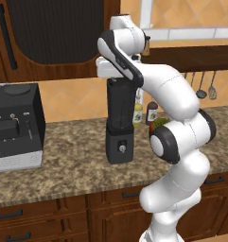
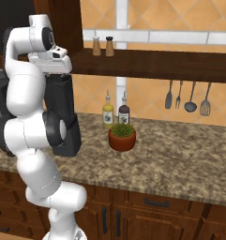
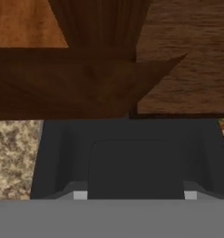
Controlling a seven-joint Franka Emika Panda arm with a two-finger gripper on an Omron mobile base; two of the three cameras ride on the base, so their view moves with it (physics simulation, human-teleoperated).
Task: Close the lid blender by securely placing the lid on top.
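The blender (image 1: 119, 124) stands upright on the stone counter (image 1: 73, 170), a smoky jar on a boxy base with a round knob. It appears again behind my arm (image 2: 61, 97). My gripper (image 1: 115, 77) points down right at the jar's top rim. From the hand camera the black squarish lid (image 3: 132, 160) lies directly below, and the gripper (image 3: 135, 195) has its two tips tight against either side of the lid's raised middle. The hand hides whether the lid rests fully on the rim.
A black coffee machine (image 1: 15, 125) stands left of the blender. Two bottles (image 2: 115, 112) and a potted plant (image 2: 122, 135) sit to its right. A dark wooden shelf (image 2: 156, 63) with two shakers (image 2: 102, 46) runs overhead, and utensils (image 2: 189, 96) hang beneath it.
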